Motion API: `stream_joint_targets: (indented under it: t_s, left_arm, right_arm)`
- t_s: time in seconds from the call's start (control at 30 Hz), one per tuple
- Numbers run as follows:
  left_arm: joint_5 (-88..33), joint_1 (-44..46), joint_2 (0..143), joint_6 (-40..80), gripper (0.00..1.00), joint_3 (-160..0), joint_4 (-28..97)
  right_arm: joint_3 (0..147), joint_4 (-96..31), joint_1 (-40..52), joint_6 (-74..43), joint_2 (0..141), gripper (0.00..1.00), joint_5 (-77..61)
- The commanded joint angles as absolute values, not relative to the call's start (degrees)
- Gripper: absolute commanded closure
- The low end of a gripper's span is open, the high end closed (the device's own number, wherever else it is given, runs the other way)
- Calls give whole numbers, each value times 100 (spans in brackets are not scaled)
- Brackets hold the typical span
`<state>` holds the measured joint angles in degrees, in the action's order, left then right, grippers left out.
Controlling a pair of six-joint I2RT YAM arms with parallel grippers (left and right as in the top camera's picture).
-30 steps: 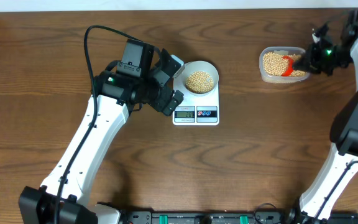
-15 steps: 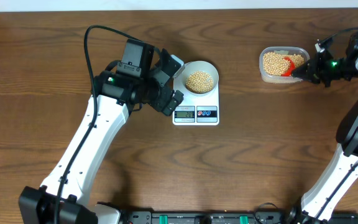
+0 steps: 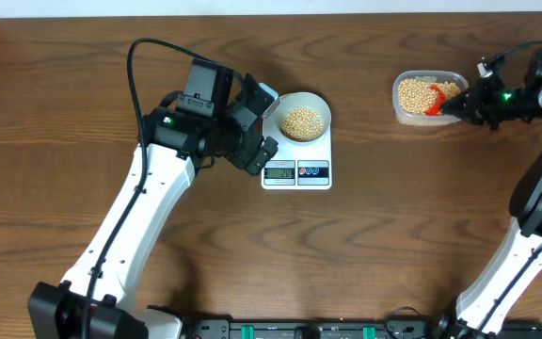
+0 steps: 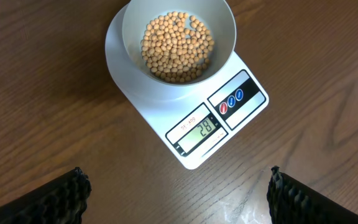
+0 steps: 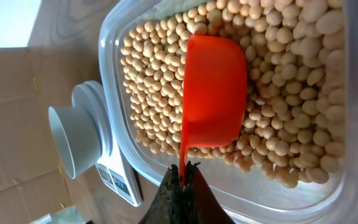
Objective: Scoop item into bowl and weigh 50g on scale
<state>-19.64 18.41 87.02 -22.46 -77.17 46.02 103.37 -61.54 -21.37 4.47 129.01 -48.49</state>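
Right hand: the right hand [image 5: 180, 180] is clenched on the thin handle of an orange scoop [image 5: 213, 93], with its fingertips pinched together at the handle's end.
Scoop: its cup lies among the beans [image 5: 148, 106] inside a clear tub [image 5: 112, 68], near the tub's middle. Whether the cup carries any beans cannot be told.
Tub: it stands on the counter [image 3: 365, 245] at the far right, well apart from the scale [image 4: 166, 118].
Left hand: the left hand [image 4: 178, 199] is released, its two dark fingers spread wide, grasping nothing.
Scale relative to left hand: in the wrist view the scale lies ahead of the fingertips, between their lines and apart from both. From overhead the hand sits just beside the scale's left edge.
Bowl: the white bowl [image 4: 129, 28] stands on the scale's round top, at the end away from the display [image 4: 205, 129].
Beans in bowl: a shallow heap covers the bottom, well below the rim. It lies ahead of the left hand and well apart from the right hand.
Display: it reads 28, with blue and red buttons [image 4: 232, 101] just beside it.
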Motion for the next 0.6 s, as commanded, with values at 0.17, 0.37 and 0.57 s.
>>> stream_joint_targets:
  t_s: [0.17,0.37,0.57]
  left_arm:
    - [-2053,1833,8768,-2215,7,-7671,4593]
    - [-2053,1833,8768,-2215,7,-7671,4593]
    - [-2053,1833,8768,-2215,7,-7671,4593]
  right_arm:
    - [10307,-6055,-2366,790,13052,99,-5763]
    - [10307,-6062,-2403,952,13052,99,-6023]
    - [10307,-6060,-2425,1061,13052,99,-6211]
